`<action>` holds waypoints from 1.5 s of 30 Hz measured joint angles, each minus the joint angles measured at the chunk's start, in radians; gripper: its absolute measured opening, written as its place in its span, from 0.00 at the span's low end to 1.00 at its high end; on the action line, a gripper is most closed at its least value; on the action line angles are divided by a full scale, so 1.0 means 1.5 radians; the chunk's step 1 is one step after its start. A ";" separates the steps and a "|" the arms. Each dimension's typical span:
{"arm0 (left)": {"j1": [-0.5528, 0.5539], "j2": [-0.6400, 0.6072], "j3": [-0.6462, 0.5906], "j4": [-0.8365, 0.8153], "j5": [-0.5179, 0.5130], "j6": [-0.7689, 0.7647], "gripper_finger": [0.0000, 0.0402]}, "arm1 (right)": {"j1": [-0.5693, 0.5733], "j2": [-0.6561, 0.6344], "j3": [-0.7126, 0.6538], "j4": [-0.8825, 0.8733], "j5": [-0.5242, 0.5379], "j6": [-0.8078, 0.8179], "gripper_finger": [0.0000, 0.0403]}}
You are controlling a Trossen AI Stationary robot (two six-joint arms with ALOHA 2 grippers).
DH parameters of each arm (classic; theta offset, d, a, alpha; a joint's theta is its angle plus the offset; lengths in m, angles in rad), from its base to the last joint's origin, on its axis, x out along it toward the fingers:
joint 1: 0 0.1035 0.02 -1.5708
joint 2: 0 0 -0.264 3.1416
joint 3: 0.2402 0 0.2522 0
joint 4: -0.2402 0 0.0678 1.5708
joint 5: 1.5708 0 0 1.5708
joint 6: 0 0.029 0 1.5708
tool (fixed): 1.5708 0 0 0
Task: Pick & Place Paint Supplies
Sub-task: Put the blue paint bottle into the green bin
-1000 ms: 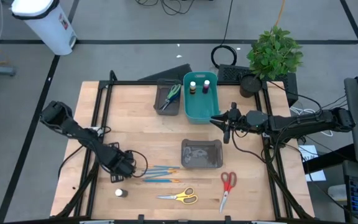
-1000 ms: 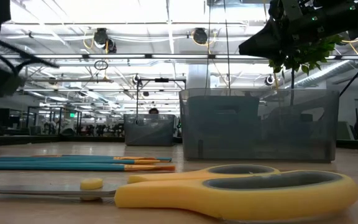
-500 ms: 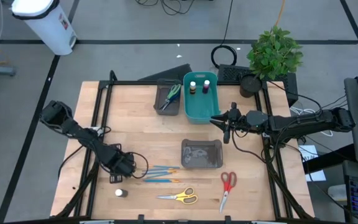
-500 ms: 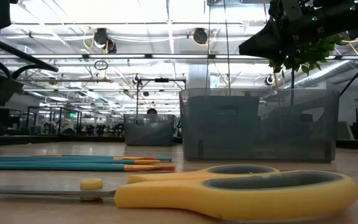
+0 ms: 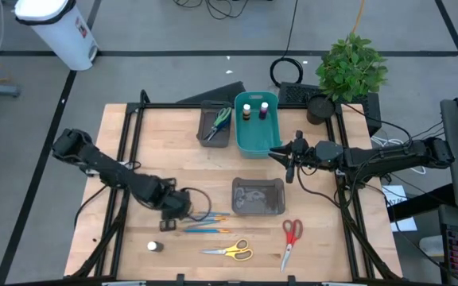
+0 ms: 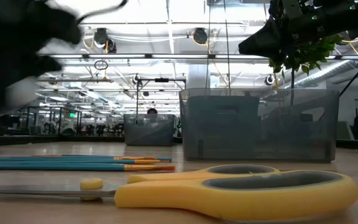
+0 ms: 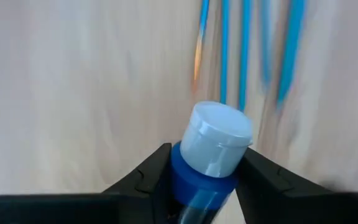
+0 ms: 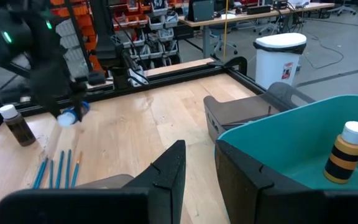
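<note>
Left wrist view: hand point(image 7: 204, 177) pinches round-capped blue bottle point(image 7: 209, 152).

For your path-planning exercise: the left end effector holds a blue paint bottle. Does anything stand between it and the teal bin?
Nothing visible blocks a lifted path. The left end effector, holding the blue paint bottle, is near the table's front; bare wood lies toward the teal bin. The grey tray sits just off that line.

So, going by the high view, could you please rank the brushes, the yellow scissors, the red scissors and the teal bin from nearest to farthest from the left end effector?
From the left end effector:
1. Brushes, right beside it.
2. Yellow scissors, by the front edge.
3. Teal bin, at the back.
4. Red scissors, front right.
</note>
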 joint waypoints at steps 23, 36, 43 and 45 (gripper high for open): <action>0.268 0.019 -0.033 0.973 0.053 0.413 0.35 | 0.018 0.014 0.000 0.020 -0.001 -0.027 0.21; 0.291 0.142 -0.033 1.154 0.081 0.333 0.35 | 0.052 0.255 0.000 0.340 -0.052 -0.176 0.60; 0.292 0.135 -0.032 1.161 0.081 0.336 0.35 | 0.047 0.309 0.000 0.421 -0.053 -0.192 0.60; 0.295 0.135 -0.031 1.159 0.080 0.333 0.35 | 0.047 0.310 0.000 0.434 -0.053 -0.192 0.55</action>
